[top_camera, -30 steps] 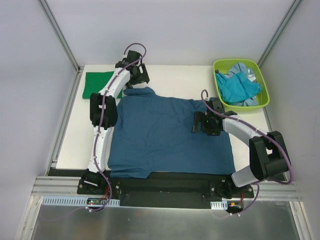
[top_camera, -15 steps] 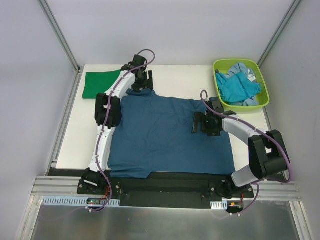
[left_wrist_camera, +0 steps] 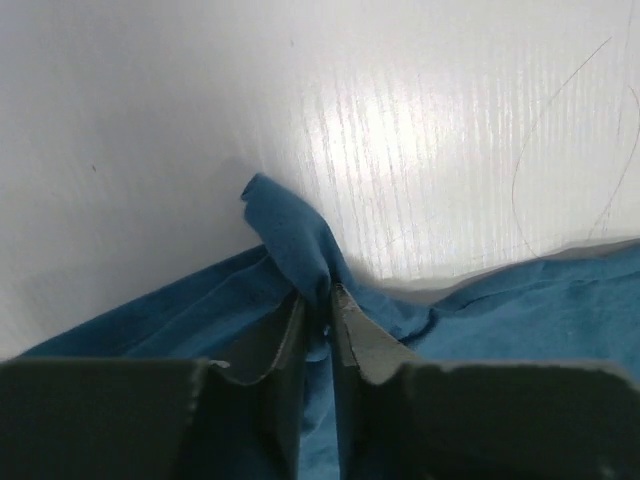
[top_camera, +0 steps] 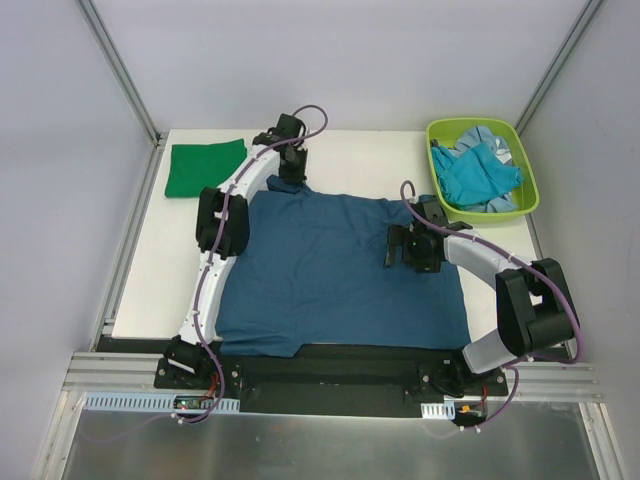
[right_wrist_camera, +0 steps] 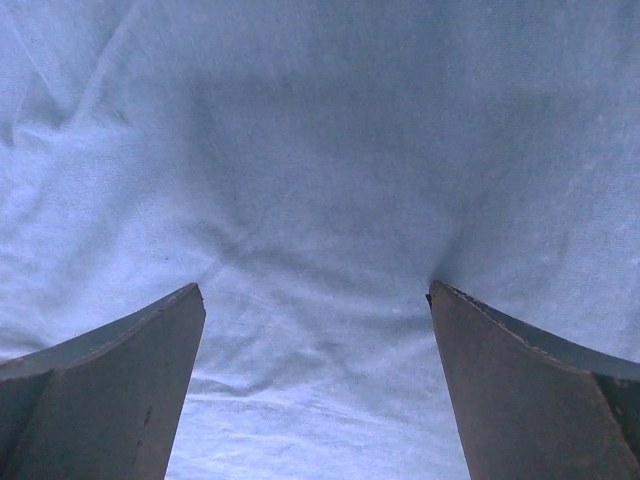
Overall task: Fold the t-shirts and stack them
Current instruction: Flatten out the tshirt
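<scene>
L gripper (top_camera: 291, 166), jaws pinched on far corner of teal-blue tee (top_camera: 340, 270), has shifted from 11 toward 12 o'clock; fold-in starting; R gripper (top_camera: 399, 246), jaws wide, rests on tee at 3 o'clock; tee spread mid-table (top_camera: 360, 150).

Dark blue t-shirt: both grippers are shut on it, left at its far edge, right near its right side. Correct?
Not both. The left gripper is shut on the dark blue t-shirt at its far edge, but the right gripper near its right side is open, fingers spread over the cloth, as the right wrist view shows.
</scene>
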{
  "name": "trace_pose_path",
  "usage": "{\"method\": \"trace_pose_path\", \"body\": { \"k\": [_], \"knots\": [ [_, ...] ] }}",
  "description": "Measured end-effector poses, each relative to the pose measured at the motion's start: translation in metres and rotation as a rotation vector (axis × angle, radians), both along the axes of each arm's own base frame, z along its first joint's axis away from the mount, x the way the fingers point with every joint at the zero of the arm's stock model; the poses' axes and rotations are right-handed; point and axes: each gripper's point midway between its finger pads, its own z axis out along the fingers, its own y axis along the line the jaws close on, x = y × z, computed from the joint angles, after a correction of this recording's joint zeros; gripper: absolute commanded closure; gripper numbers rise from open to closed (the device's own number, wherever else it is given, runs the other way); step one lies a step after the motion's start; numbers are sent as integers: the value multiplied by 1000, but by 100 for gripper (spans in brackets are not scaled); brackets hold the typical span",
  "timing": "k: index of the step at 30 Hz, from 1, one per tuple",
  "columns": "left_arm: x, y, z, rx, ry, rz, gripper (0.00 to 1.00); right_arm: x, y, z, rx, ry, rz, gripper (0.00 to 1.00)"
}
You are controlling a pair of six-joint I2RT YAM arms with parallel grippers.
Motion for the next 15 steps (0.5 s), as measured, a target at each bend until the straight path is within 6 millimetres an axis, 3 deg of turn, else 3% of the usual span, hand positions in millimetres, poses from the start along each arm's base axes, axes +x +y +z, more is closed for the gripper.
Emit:
{"method": "trace_pose_path", "body": {
  "k": [2, 8, 11, 13, 15],
  "knots": [
    [4, -1, 1, 9, -22, -8, 100, 0, 0, 0, -2, -1, 0, 4],
    [24, -5, 10, 29, -137, -70, 98, 1, -3, 0, -9, -3, -4, 4],
    [33, -10, 15, 67, -224, -173, 90, 1, -3, 0, -11, -4, -3, 4],
    [36, -19, 18, 94, -275, -254, 73, 1, -3, -1, -11, -3, -2, 4],
    [36, -32, 19, 133, -326, -344, 69, 1, -4, -1, -12, -2, -3, 4]
  ]
}}
